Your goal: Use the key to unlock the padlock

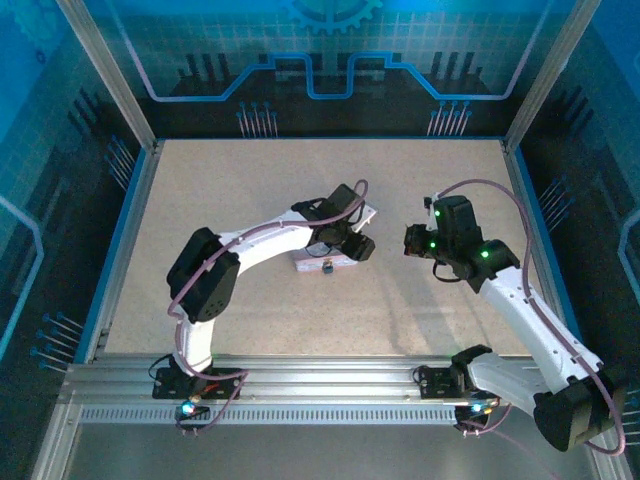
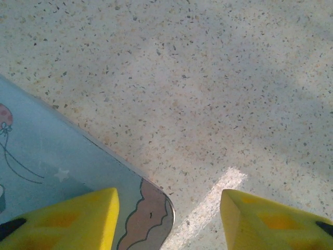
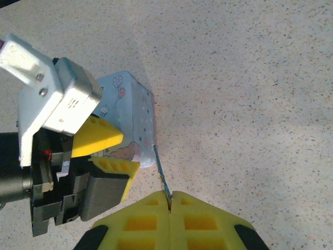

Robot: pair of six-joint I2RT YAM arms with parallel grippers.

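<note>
Key point(image 3: 162, 177) sits clamped in right tool point(image 3: 170, 198), tip out ahead for padlock point(image 1: 327, 266), while left tool point(image 2: 169, 219), jaws apart, straddles tin point(image 2: 62, 166) corner, likely to steady it.

1. A speckled beige table point(image 1: 300, 320) takes up the middle of the top view, with a blue rim point(image 1: 118, 250) at its left, far and right sides.
2. Aluminium posts point(image 1: 105, 70) slant up at upper left and upper right.
3. Blue walls point(image 1: 330, 50) printed with a grid and circuit lines close the top and sides.
4. A slotted aluminium rail point(image 1: 330, 412) crosses the bottom.
5. In the left wrist view, a pale bright streak point(image 2: 210, 205) lies on the table at lower centre.
</note>
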